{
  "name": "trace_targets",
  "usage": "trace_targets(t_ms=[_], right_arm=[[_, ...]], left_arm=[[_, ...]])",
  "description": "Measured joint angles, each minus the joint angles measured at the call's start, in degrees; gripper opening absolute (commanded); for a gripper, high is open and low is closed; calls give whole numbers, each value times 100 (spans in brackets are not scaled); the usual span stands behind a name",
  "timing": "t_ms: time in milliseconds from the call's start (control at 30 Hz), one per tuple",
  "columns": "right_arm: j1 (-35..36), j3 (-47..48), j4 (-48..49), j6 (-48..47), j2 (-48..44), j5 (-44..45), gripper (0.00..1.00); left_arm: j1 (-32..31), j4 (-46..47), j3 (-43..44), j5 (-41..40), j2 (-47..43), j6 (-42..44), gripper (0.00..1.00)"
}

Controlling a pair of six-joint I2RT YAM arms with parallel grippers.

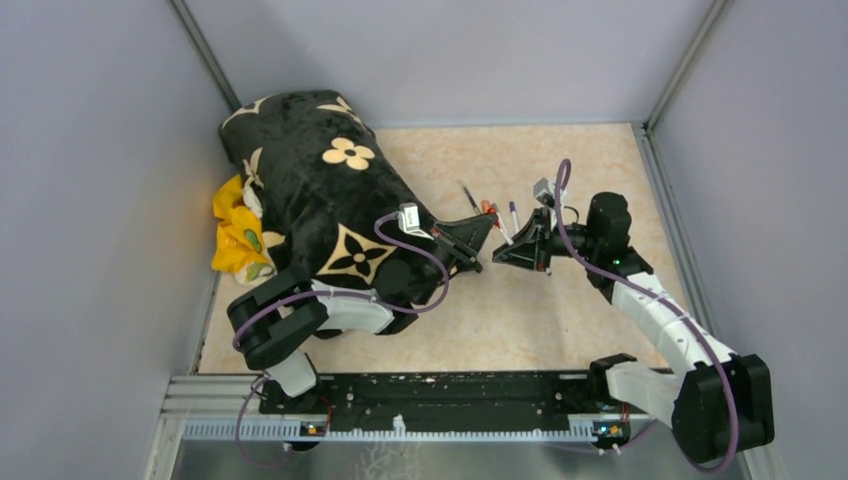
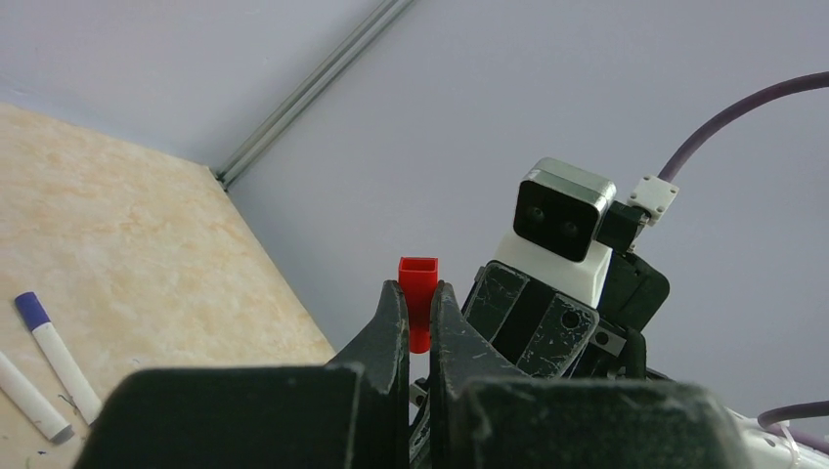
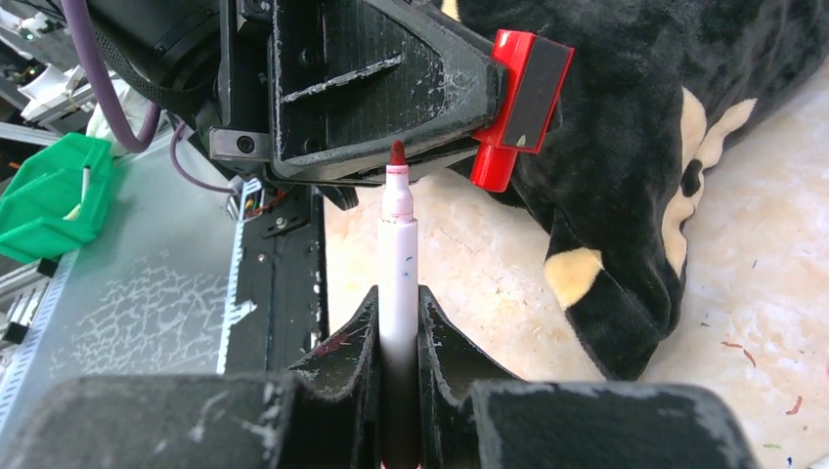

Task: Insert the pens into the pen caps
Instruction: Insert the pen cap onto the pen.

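My left gripper is shut on a red pen cap, its square open end pointing away from the wrist. In the right wrist view the cap sticks out of the left fingers. My right gripper is shut on a white-barrelled marker with a bare red tip. The tip sits close to the left fingers, left of the cap and outside it. The two grippers meet nose to nose mid-table. A purple-capped marker and another white marker lie on the table.
A black plush bag with cream flowers lies at the left, touching the left arm, with yellow cloth beside it. A thin dark pen, an orange marker and the purple-capped marker lie just beyond the grippers. Grey walls enclose the table.
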Motion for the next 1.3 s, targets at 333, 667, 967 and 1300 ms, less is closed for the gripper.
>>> trace_targets(t_ms=[333,667,967,1300], right_arm=[[15,-81,83,136,15,199,0],[52,-107,166,190,48,317,0],[92,-107,160,188,81,446,0],[122,-107,131,184,83,551,0]], left_arm=[[0,2,0,-127,-31,37,0],[0,11,0,-166,-92,50,0],[0,13,0,-166,-92,48,0],[0,15,0,-164,-92,20,0]])
